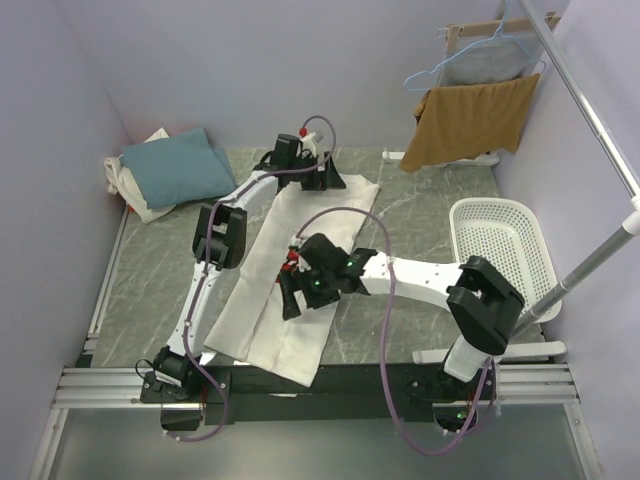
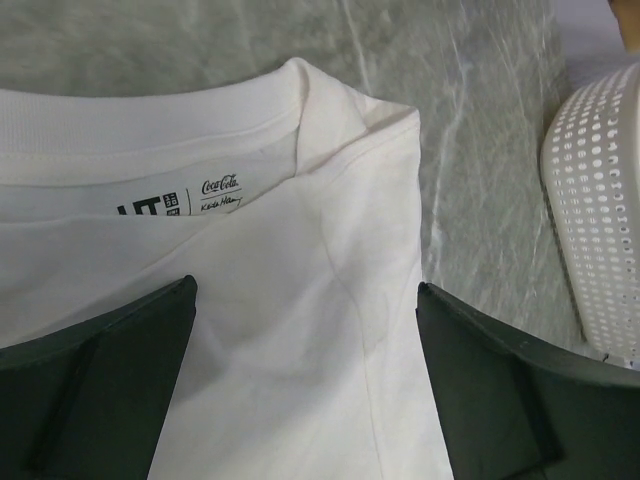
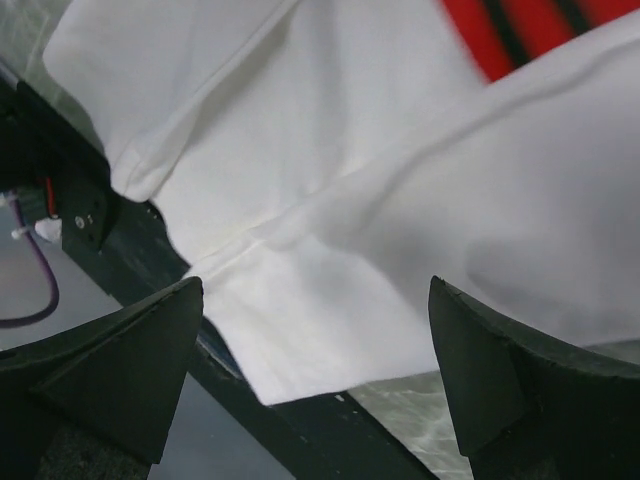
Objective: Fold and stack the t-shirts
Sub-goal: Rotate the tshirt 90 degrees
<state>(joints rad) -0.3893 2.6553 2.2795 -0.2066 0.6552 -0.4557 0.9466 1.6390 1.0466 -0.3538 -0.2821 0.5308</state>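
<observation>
White shirt (image 1: 262, 318) lies flat mid-table (image 1: 420, 200), folded into a long strip. Long axis is diagonal, near-left to far-right. The collar (image 2: 150, 125) points to the far end, by the table's far edge. The near hem (image 3: 300, 350) overhangs the near table edge onto the dark rail (image 3: 330, 430).

Teal shirt (image 1: 178, 168) sits folded in the far-left corner, on top of the off-white shirt (image 1: 132, 198), both tight against the left wall. They are well apart from the white one.

Bare table runs down both sides of the strip, wider on the right, up to the basket (image 1: 500, 240) at the right edge. Tan cloth (image 1: 468, 120) and a grey garment (image 1: 480, 62) hang at far right, off the work area.

Left gripper (image 1: 328, 176) (image 2: 305, 290) is over the collar end, jaws wide apart, holding nothing. Right gripper (image 1: 291, 300) (image 3: 315, 290) is over the near half, jaws wide apart, also empty. Can't tell if either touches the cloth.

From the top view, the collar is hidden under the left gripper and the strip's middle by the right arm. Red print (image 3: 520, 30) shows only as a blurry sliver cut off at the frame top. The neck label (image 2: 175, 200) is partly hidden by a fold. The off-white shirt is mostly covered by the teal one.
</observation>
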